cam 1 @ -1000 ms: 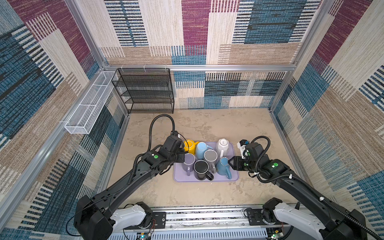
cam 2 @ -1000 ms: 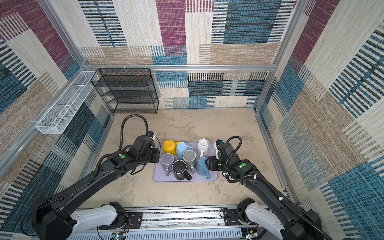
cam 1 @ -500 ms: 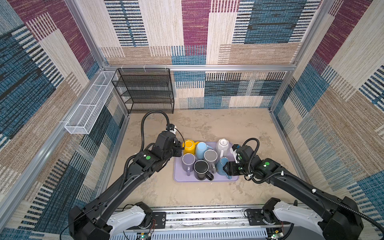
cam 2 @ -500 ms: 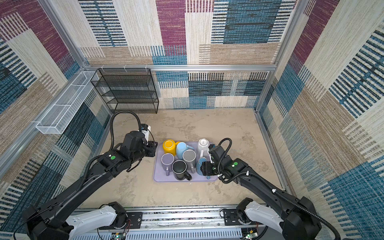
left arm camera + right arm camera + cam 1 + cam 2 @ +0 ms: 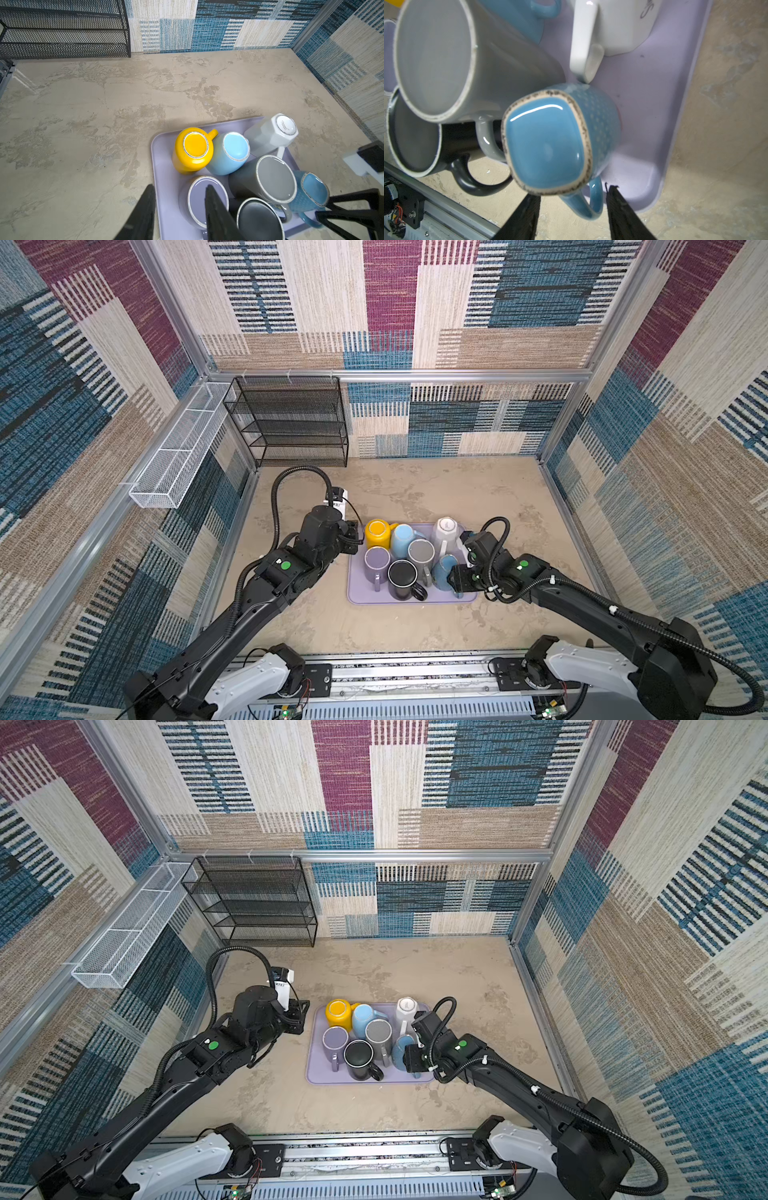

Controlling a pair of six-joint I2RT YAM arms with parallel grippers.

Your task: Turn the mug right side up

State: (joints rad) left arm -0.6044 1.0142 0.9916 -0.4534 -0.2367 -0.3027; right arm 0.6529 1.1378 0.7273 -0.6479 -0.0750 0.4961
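A teal dotted mug (image 5: 548, 143) with a squarish base stands bottom up at the front right of the lavender tray (image 5: 357, 595), seen in both top views (image 5: 400, 1050) and the left wrist view (image 5: 311, 191). My right gripper (image 5: 571, 207) is open. Its fingers (image 5: 618, 207) straddle the mug's handle (image 5: 593, 199) without closing on it. In a top view the right gripper (image 5: 455, 578) sits at the tray's right front corner. My left gripper (image 5: 180, 207) is open and empty over the tray's left edge, beside the yellow mug (image 5: 377, 531).
Yellow, light blue (image 5: 402, 538), white (image 5: 445, 531), grey (image 5: 420, 552), lavender (image 5: 377, 562) and black (image 5: 402, 577) mugs crowd the tray, all bottom up. A black wire rack (image 5: 291, 423) stands back left. A white wire basket (image 5: 178, 456) hangs on the left wall.
My right gripper has moved down at the teal mug, with its fingers now around the handle. The left arm has risen a little.
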